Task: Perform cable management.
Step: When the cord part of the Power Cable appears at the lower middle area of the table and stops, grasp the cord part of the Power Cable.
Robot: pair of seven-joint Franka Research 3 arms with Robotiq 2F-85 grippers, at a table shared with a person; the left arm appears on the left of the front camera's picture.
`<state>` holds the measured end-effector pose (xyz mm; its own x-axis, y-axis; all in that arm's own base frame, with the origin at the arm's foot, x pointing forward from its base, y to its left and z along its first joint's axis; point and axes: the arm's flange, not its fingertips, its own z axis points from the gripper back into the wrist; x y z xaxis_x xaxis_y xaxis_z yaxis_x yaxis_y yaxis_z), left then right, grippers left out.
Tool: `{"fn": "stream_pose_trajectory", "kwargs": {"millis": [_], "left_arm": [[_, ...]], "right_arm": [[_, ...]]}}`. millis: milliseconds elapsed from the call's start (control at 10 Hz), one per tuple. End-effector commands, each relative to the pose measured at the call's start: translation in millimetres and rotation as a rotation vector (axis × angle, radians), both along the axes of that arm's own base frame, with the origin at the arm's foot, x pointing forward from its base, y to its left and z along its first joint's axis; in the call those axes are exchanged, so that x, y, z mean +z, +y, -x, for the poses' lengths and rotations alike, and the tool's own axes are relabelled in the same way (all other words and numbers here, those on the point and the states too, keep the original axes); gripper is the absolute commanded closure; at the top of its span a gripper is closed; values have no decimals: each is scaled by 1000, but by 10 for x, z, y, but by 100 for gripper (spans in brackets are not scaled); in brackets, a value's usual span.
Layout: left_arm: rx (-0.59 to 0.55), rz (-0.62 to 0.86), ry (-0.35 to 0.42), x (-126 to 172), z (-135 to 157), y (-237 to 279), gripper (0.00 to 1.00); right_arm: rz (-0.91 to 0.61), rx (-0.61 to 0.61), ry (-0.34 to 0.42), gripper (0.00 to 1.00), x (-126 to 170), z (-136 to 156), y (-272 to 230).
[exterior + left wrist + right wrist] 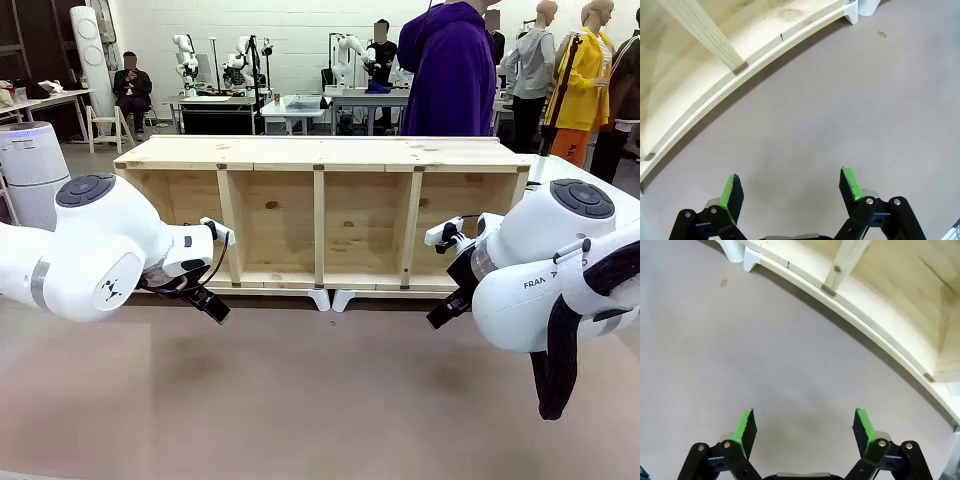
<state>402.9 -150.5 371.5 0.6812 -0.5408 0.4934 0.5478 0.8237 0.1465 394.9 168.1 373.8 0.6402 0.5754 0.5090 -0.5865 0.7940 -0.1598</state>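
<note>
Two grippers are hanging low over the bare grey-brown table (320, 400), one on each side of the middle, and both are standing wide open with nothing between the green pads. In the front view the left gripper (216, 310) is pointing down and inward just ahead of the long wooden shelf (320, 150), and the right gripper (442, 312) is mirroring it from the other side. Looking along the left gripper (790, 181) from its wrist, only plain table (840, 100) is lying between and beyond its fingertips, with the shelf's lower front edge (715, 97) curving past farther out on one side and a white foot (852, 12) of the shelf showing at the far end. Looking along the right gripper (804, 421), the same plain table (740, 340) is lying ahead of its parted fingers, the shelf (880, 295) is running across beyond them, and a white foot (752, 260) is sitting well out in front. Where the cable is lying relative to either gripper cannot be told from these views. Beyond the shelf, on the side away from both grippers, a person in a purple hooded top (450, 70) is standing.
</note>
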Motion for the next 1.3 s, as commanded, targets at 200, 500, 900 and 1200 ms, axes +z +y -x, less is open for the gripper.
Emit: {"fn": "stream_pose_trajectory", "kwargs": {"millis": [200, 500, 900, 1200], "left_arm": [[0, 0, 0, 0, 0, -1, 0], [0, 0, 0, 0, 0, -1, 0], [-14, -33, -18, 234, 141, -7, 0], [35, -84, -64, 462, 538, 94, 0]], "right_arm": [[0, 0, 0, 0, 0, 0, 0], [0, 0, 0, 0, 0, 0, 0], [8, -2, -12, 0, 80, 83, -17], [27, -42, -81, 0, 410, 587, -89]]}}
